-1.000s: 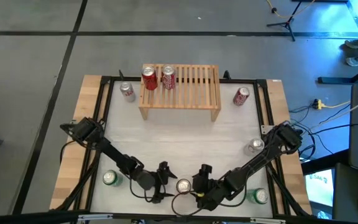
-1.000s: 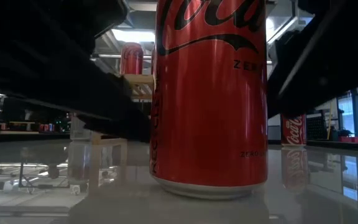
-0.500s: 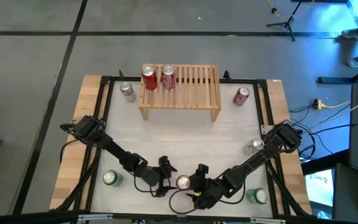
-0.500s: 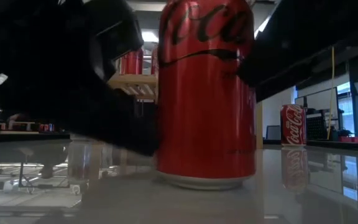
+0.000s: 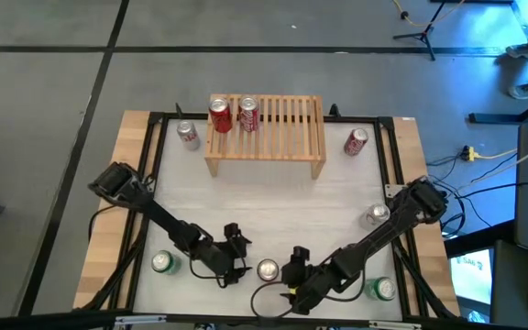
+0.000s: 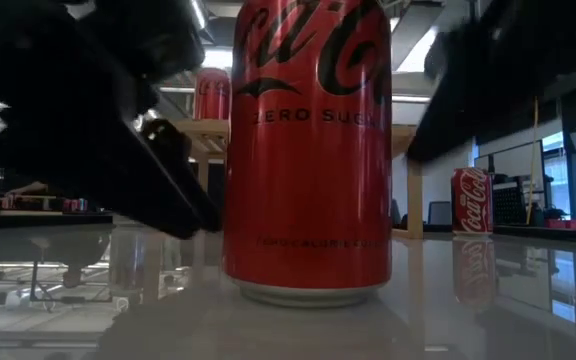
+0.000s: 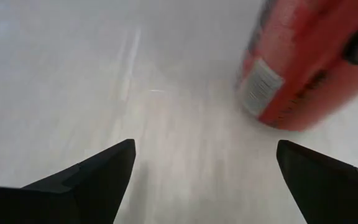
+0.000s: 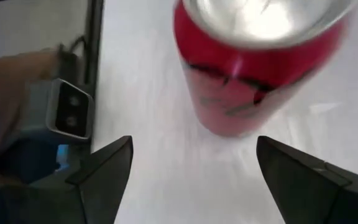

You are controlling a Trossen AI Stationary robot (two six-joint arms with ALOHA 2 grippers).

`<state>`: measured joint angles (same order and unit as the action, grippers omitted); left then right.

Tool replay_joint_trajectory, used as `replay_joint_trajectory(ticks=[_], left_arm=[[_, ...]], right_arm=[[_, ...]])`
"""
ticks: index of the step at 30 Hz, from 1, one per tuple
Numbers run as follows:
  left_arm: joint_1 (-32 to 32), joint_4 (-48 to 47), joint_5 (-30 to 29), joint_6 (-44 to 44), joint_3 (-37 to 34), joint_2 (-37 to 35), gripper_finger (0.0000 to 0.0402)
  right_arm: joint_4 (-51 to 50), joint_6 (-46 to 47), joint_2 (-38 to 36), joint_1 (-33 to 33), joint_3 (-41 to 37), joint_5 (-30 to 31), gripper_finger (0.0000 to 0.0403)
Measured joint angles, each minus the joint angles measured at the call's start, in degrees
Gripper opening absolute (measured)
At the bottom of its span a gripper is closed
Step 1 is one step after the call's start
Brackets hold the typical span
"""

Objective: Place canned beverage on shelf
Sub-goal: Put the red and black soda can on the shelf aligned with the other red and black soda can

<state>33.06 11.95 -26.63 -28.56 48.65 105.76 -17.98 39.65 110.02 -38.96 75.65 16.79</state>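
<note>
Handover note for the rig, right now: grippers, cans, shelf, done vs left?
Left gripper: open, empty, low at the near edge, just left of the red can.
Right gripper: open, empty, just right of that can.
The can stands upright on the table between them, not gripped.
Shelf at the far side: two red cans already on its left end.
Left: grasp the near can and shelve it. Other cans stand around the table.

Two cans (image 5: pixel 233 115) on shelf's (image 5: pixel 287 124) left

Red can (image 7: pixel 309 68) blurred and cut off at the edge — both arms (image 6: pixel 88 110) dark blurs
</note>
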Motion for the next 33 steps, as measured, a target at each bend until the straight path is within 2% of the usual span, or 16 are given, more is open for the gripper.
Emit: replay_joint_trajectory(ticks=[4,7,11,17,24,29,31,33], left_arm=[[1.7,0.1,0.15,1.35,0.1,-1.19,0.038],[3.21,1.45,-0.76,6.46,0.04,-0.66,0.038],[4.06,4.3,-2.16,8.8,0.04,1.36,0.038],[4.17,6.52,-1.41,9.4,0.06,2.72,0.038],[4.63,7.03,-0.03,9.28,0.06,2.72,0.038],[4.85,7.28,3.29,8.74,0.06,2.72,0.038],[5.0,7.2,5.38,8.11,0.06,2.7,0.038],[5.23,7.76,6.07,7.94,0.06,2.71,0.038]], right_arm=[[-12.13,0.89,-2.04,-0.05,6.19,1.55,0.0337],[-16.42,-0.32,-2.14,-0.07,9.93,5.34,0.0337],[-11.34,-6.16,-2.11,0.28,10.98,11.73,0.0337],[-4.81,-11.15,0.78,2.37,10.94,13.69,0.0337],[-4.68,-11.46,1.72,3.37,10.92,12.15,0.0337],[-8.05,-11.86,-0.16,2.59,12.5,10.56,0.0337],[-12.01,-11.76,-1.7,1.39,14.09,11.24,0.0337],[-15.33,-11.23,-3.22,-0.68,14.81,14.41,0.0337]])
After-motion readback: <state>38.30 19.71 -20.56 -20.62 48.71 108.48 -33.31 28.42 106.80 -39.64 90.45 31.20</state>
